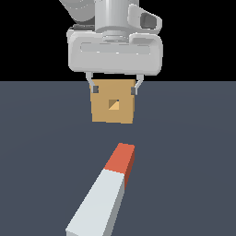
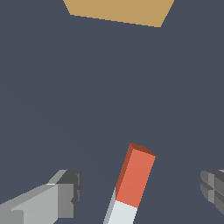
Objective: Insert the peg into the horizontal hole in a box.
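Above the dark slate floor [image 1: 41,138], we see the Franka arm's white gripper [image 1: 115,87] hanging with its jaws spread wide and nothing between them. From the exterior view, its two thin fingertips [image 1: 94,87] frame the upper corners of the tan box [image 1: 113,103], though we cannot tell from that angle whether they touch it. The wrist view settles part of this: both grey finger pads [image 2: 69,192] stand well apart from each other, with bare floor between them and the box.

The box sits flat on the floor, its small square hole [image 1: 114,104] at the centre of the face turned toward the exterior camera, showing an orange interior. We cannot see the hole from the wrist view, where only one edge of the box is in frame.

The peg [image 1: 104,198] lies on the floor on the near side of the box in the exterior view, well apart from it. Its red-orange end [image 1: 120,159] points toward the box and its longer pale grey-white length runs away from it, angled slightly toward the exterior view's left. In the wrist view, we find the red end lying between the two finger pads, nearer neither by much and touching neither. The peg is ungrasped and outside the hole.
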You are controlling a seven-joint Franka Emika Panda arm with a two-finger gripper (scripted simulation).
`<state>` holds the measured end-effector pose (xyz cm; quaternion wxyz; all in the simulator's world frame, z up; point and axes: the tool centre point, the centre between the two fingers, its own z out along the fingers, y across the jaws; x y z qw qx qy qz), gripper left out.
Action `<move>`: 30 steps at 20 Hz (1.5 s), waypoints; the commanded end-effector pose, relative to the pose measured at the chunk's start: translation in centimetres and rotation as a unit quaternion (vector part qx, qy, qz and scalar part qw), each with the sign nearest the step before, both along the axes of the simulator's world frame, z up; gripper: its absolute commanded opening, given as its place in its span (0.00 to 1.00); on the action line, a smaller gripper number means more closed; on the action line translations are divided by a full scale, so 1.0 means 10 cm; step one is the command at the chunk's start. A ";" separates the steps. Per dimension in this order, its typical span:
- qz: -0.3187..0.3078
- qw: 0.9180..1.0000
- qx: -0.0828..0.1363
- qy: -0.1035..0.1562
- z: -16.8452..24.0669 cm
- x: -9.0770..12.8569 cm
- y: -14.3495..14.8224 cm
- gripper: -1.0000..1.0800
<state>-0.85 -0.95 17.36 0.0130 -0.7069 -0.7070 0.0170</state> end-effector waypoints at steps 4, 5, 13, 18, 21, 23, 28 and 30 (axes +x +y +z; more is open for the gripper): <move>-0.004 1.000 0.000 -0.001 -0.02 0.00 -0.04 0.96; -0.007 1.000 0.000 -0.001 -0.04 0.00 -0.07 0.96; -0.062 0.998 -0.002 -0.008 -0.39 -0.01 -0.65 0.96; -0.114 0.993 -0.003 -0.016 -0.73 -0.07 -1.21 0.96; -0.137 0.990 -0.003 -0.019 -0.88 -0.11 -1.45 0.96; -0.148 0.989 -0.002 -0.020 -0.95 -0.13 -1.56 0.96; -0.159 0.987 -0.002 -0.021 -1.03 -0.15 -1.67 0.96; -0.158 0.987 -0.002 -0.020 -1.02 -0.16 -1.66 0.96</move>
